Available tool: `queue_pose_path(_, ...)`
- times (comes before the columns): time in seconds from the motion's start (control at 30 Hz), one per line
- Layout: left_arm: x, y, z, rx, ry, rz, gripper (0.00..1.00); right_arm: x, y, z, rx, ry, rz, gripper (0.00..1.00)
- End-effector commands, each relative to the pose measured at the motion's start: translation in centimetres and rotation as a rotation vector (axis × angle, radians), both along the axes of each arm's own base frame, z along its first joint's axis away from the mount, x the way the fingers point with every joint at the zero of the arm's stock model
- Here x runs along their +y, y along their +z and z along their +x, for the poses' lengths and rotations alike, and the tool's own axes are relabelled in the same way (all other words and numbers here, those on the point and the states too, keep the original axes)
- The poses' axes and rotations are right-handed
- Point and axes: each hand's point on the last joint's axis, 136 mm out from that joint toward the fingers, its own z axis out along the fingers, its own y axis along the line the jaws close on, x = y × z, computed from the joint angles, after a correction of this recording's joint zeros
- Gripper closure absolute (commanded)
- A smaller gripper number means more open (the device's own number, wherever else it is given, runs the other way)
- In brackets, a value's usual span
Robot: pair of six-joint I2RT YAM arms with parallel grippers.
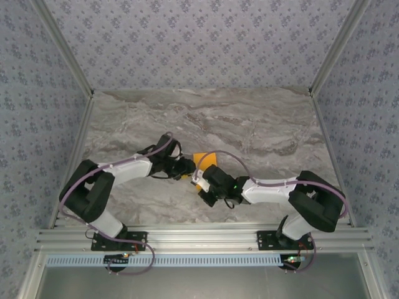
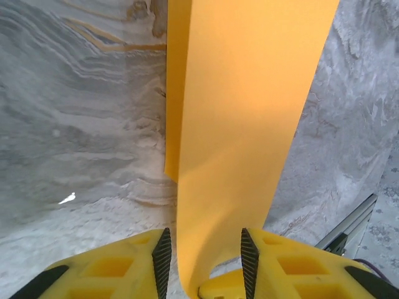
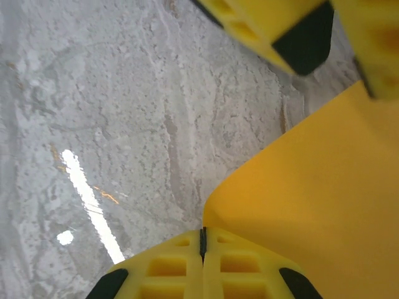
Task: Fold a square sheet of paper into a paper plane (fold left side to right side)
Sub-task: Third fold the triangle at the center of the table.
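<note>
The square sheet of paper (image 1: pixel 204 158), orange-yellow, is lifted off the marble table between the two grippers at the table's middle. In the left wrist view the sheet (image 2: pixel 243 124) runs as a curved strip between my left gripper's (image 2: pixel 206 265) ribbed pads. The jaws stand apart with a gap on each side, so nothing is clamped. My right gripper (image 3: pixel 202 240) is shut, and the sheet's (image 3: pixel 324 205) edge comes out right at the jaw seam. The left gripper's fingers (image 3: pixel 303 43) show at the top right of the right wrist view. From above, the left gripper (image 1: pixel 189 169) and right gripper (image 1: pixel 203 184) nearly touch.
The grey marble table (image 1: pixel 249 118) has patterned walls on three sides with metal posts at the corners. An aluminium rail (image 1: pixel 199 237) carrying both arm bases runs along the near edge.
</note>
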Motion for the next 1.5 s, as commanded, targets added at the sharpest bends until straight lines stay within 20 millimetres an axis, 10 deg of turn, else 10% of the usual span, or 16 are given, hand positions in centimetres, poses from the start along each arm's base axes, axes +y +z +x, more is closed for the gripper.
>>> queue_pose_path(0.0, 0.5, 2.1, 0.6, -0.056, -0.047, 0.024, 0.65, 0.6, 1.2, -0.6, 0.092, 0.007, 0.055, 1.0)
queue_pose_path(0.6, -6.8, -1.7, 5.6, 0.003, -0.243, 0.003, 0.86, -0.4, 1.5, 1.2, 0.253, -0.096, 0.147, 0.99)
queue_pose_path(1.1, -5.5, -7.1, 3.7, 0.102, -0.262, 0.111, 0.89, -2.3, 1.3, 3.3, 0.382, -0.221, 0.176, 0.97)
queue_pose_path(1.47, -5.7, -7.3, 3.5, 0.104, -0.264, 0.116, 0.9, -4.9, -0.1, 5.3, 0.408, -0.363, 0.116, 0.97)
